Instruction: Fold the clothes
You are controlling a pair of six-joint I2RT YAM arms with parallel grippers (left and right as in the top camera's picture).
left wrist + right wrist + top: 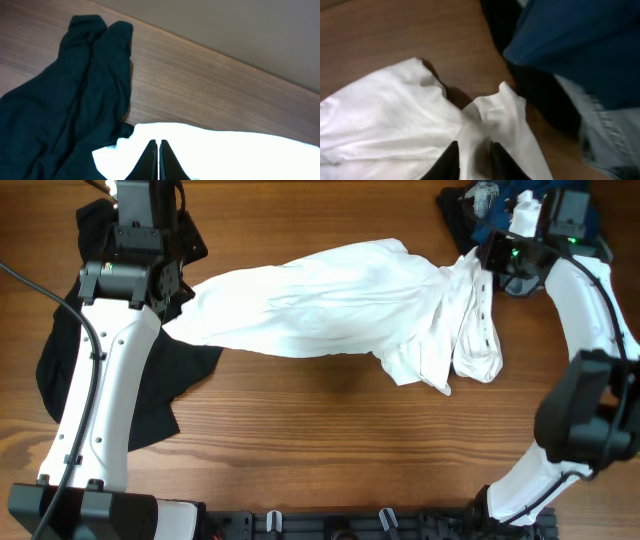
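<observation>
T-shirt [330, 305], one end below shut, empty left gripper [158, 146], other between part-spread right gripper [472, 152]

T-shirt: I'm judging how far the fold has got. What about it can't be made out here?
Collar and sleeves: overhead, bunched folds at the right end hide them.
Hold of the right gripper: right wrist view, blurred cloth fills the gap between its fingers, so whether it is gripping is unclear.
</observation>
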